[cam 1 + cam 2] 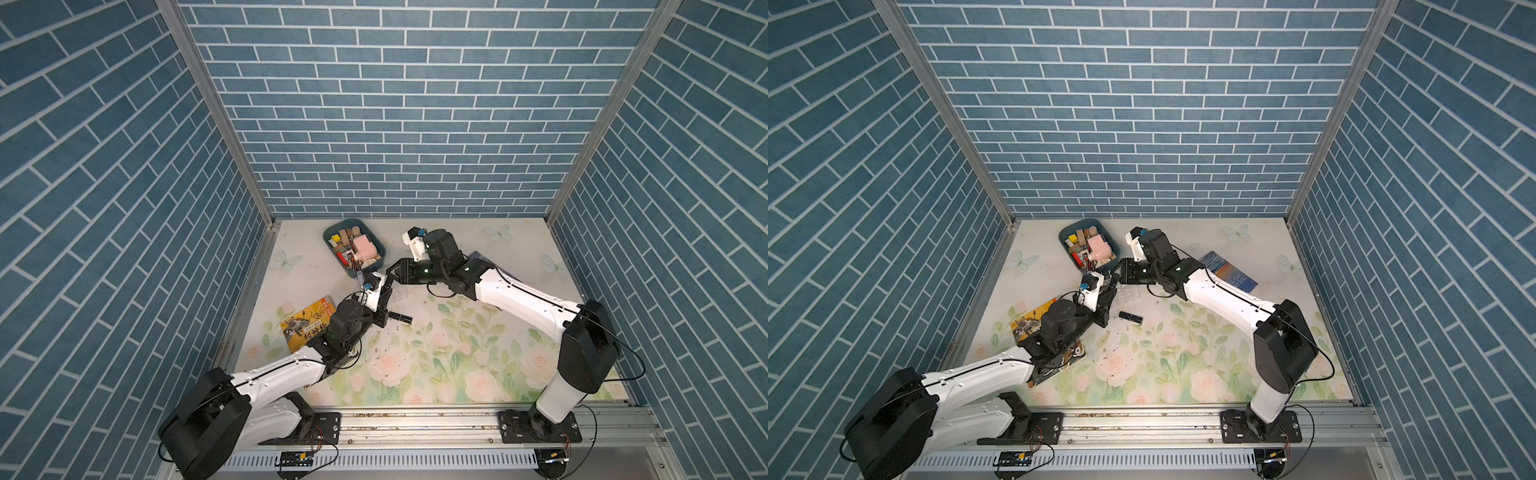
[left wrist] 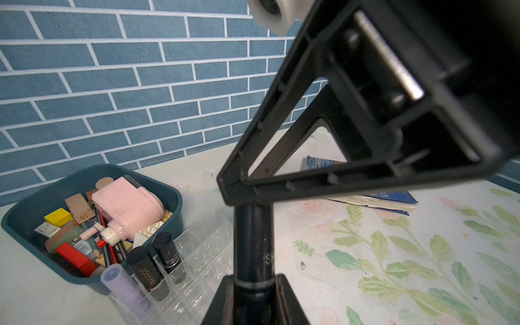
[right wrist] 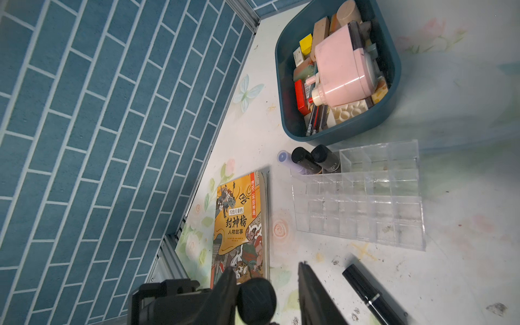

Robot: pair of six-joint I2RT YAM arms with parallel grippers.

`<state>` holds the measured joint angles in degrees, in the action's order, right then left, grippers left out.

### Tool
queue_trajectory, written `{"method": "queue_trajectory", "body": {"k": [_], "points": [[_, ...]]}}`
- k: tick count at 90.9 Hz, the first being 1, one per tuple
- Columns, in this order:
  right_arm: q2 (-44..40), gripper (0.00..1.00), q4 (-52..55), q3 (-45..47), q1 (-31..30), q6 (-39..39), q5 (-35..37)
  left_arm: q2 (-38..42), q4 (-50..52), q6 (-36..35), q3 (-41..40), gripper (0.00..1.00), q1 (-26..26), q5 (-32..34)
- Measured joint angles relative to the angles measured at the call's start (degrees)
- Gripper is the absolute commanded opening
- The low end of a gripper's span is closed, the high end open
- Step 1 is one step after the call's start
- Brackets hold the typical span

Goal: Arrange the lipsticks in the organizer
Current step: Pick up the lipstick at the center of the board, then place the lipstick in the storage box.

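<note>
Handover at the rack: the left gripper (image 2: pixel 254 284) clamps the lower barrel of a black lipstick (image 2: pixel 253 242), jaws tight on the tube, which stands upright, close beside the organizer (image 3: pixel 363 208). The right gripper (image 3: pixel 266 273) meets it from the opposite side. Its jaws stand partly apart around the tube's capped end, one finger (image 3: pixel 225 284) close against the cap and the other with a clear gap, so the hold is the left gripper's alone. In both top views the two grippers come tip to tip at the organizer.

Three tubes stand side by side in the organizer's row nearest the teal tray (image 3: pixel 394 84): the lavender lipstick (image 3: pixel 282 156) in the corner cell, then two standing black lipsticks (image 3: pixel 302 159). The other cells in view hold nothing.

A loose lipstick (image 3: pixel 371 292), black, lies flat on the table (image 3: pixel 464 253) near the organizer, on the side facing the arms' bases.

The tray, heaped with pink, tan, yellow and red items, sits just beside the organizer on its far side; whether they touch cannot be told. An orange book (image 3: pixel 239 225) lies near the organizer on the left arm's side, and a blue book (image 1: pixel 1229 270) lies well apart on the right arm's side, partly under that arm.
</note>
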<state>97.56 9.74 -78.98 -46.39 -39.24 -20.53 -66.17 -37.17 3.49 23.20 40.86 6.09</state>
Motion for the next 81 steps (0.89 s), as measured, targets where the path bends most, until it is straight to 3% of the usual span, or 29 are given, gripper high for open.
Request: {"method": "queue_trajectory", "body": {"k": [11, 32, 40, 49, 55, 71, 81], "points": [[0.74, 0.46, 0.13, 0.00, -0.02, 0.00, -0.79, -0.24, -0.09, 0.00, 0.00, 0.09, 0.00, -0.02], [1.27, 0.32, 0.11, 0.00, -0.02, -0.42, -1.70, -1.14, -0.15, 0.00, 0.00, 0.12, 0.00, -0.24], [1.55, 0.25, -0.24, 0.00, -0.02, -0.72, -2.29, -1.11, -0.02, 0.07, 0.02, 0.20, 0.00, -0.22], [1.75, 0.19, -1.53, 0.33, 0.07, -1.25, -2.58, -0.98, 0.26, 0.74, 0.02, 0.48, -0.02, -0.02], [1.75, 0.16, -3.32, 1.16, 0.46, -1.55, -2.19, -0.33, 1.01, 1.53, 0.22, 0.58, -0.02, 0.22], [1.66, 0.13, -8.92, 3.48, 1.53, -1.44, 5.86, 3.43, 12.24, 6.84, 4.98, 0.69, -2.01, 4.24], [0.98, 0.12, -16.46, 7.63, 1.66, -0.44, 14.43, 4.33, 20.94, 12.15, 9.51, 0.69, -8.20, 6.86]]}}
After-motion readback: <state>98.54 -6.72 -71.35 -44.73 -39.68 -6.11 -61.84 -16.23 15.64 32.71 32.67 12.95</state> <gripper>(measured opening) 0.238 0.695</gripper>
